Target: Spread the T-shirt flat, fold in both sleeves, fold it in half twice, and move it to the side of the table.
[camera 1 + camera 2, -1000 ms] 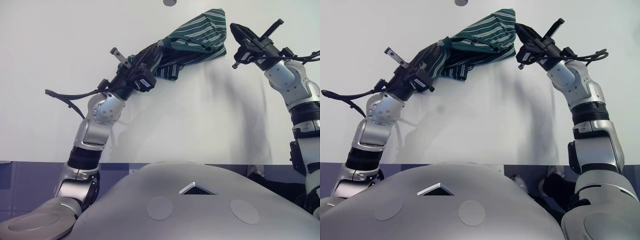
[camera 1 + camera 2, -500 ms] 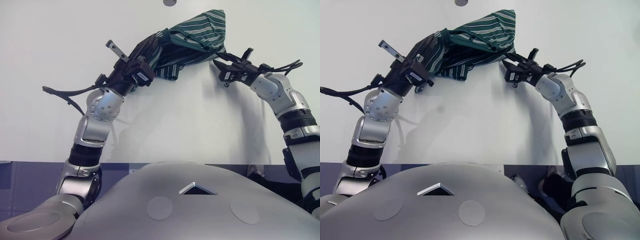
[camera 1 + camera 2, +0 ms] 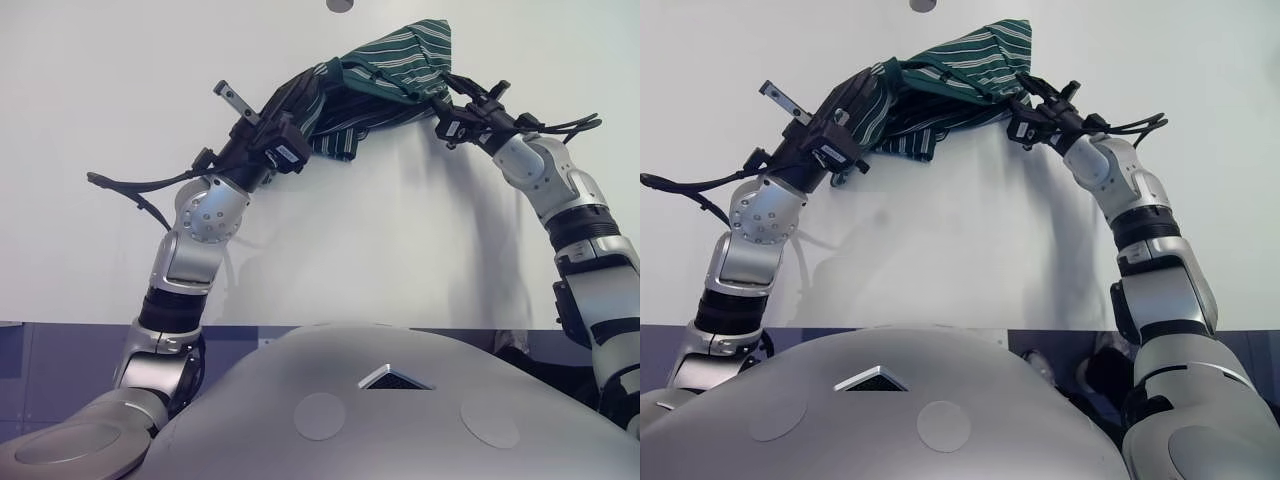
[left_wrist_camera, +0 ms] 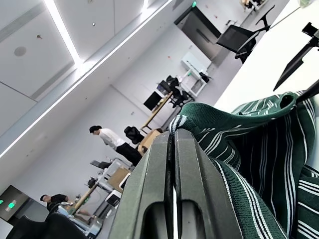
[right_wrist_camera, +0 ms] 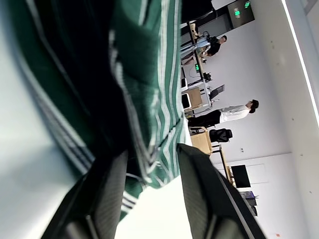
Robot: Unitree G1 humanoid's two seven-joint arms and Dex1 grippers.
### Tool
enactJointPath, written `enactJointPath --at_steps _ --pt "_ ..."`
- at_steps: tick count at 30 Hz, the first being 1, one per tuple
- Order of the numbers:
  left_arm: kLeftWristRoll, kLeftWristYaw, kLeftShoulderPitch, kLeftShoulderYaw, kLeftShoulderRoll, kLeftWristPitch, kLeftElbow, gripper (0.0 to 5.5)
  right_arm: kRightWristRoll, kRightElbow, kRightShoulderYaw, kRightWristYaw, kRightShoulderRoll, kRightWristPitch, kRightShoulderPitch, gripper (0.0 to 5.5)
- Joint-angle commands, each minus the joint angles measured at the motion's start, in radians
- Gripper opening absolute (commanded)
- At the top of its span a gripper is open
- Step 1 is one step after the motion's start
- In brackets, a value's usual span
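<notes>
While the left tool [image 4: 174,134] is closed, its two fingers [image 4: 154,169] pressed together with only a hairline gap, it pinches a striped fold of the T-shirt [image 3: 385,60] right at its tips, and more of the cloth drapes over and behind it. It grips the T-shirt's left end, the higher of the two. The right tool [image 5: 153,152] is open at the T-shirt's right end, its fingers spread apart with a hanging edge of the green fabric lying between them; whether either finger touches the cloth I cannot tell.

The T-shirt is dark green with thin white stripes. It is bunched, not spread, and slung between the two tools like a short hammock, rising to a peak at its left end and sagging into a crumpled fold below its middle. The white table [image 3: 400,230] lies beneath the T-shirt. A small grey disc [image 3: 339,4] sits on the table just beyond the T-shirt's left half.
</notes>
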Motion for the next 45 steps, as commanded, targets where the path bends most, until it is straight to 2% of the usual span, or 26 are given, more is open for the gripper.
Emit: enactJointPath --at_steps 1,2,8,11,15,17,21,26,28,31,35,37,39,42,45 --pt "-0.009 -0.008 -0.017 -0.006 -0.001 -0.008 0.001 0.0 -0.029 0.049 0.019 -0.032 0.038 0.014 -0.05 1.61" --pt "-0.009 -0.008 -0.016 -0.007 -0.001 -0.009 0.0 0.0 -0.032 0.057 0.02 -0.038 0.046 0.013 -0.055 1.53" --pt "-0.018 -0.013 -0.018 0.001 0.009 -0.016 -0.009 0.0 -0.013 0.037 -0.006 -0.055 0.032 -0.031 -0.054 0.1" --pt "-0.129 -0.089 -0.039 0.03 0.044 -0.006 -0.046 0.0 0.062 -0.061 -0.064 0.024 -0.055 -0.071 -0.021 0.04" --pt "-0.469 -0.313 -0.064 0.093 0.153 0.139 -0.196 0.0 0.341 -0.307 -0.14 0.346 -0.249 -0.087 0.031 0.04" --pt "-0.635 -0.404 -0.057 0.112 0.214 0.277 -0.288 0.0 0.512 -0.448 -0.145 0.559 -0.345 -0.025 0.068 0.04" --pt "-0.925 -0.538 0.026 0.111 0.321 0.513 -0.417 0.0 0.714 -0.694 -0.124 0.874 -0.509 0.173 0.216 0.04" --pt "-1.436 -0.62 0.068 0.249 0.468 0.759 -0.532 0.0 0.995 -0.941 -0.216 1.142 -0.683 0.552 0.28 0.04" --pt "-1.57 -0.632 0.066 0.278 0.516 0.821 -0.554 0.0 1.059 -1.029 -0.243 1.237 -0.753 0.639 0.33 0.04" --pt "-1.692 -0.636 0.07 0.282 0.564 0.888 -0.595 0.0 1.09 -1.097 -0.267 1.318 -0.783 0.705 0.354 0.04" --pt "-1.737 -0.636 0.113 0.268 0.583 0.932 -0.631 0.0 1.1 -1.174 -0.298 1.415 -0.822 0.748 0.427 0.04" --pt "-1.741 -0.603 0.111 0.265 0.56 0.93 -0.625 0.0 1.082 -1.171 -0.295 1.41 -0.796 0.752 0.407 0.04" --pt "-1.678 -0.541 0.052 0.266 0.516 0.907 -0.57 0.0 1.021 -1.096 -0.269 1.37 -0.718 0.728 0.3 0.04" --pt "-1.134 -0.462 -0.218 0.115 0.604 0.842 -0.343 0.0 0.768 -0.807 -0.179 1.189 -0.497 0.607 -0.018 0.04" --pt "-0.714 -0.598 -0.611 -0.039 0.681 0.656 -0.001 0.0 0.545 -0.474 -0.096 1.049 -0.354 0.488 -0.32 0.04"
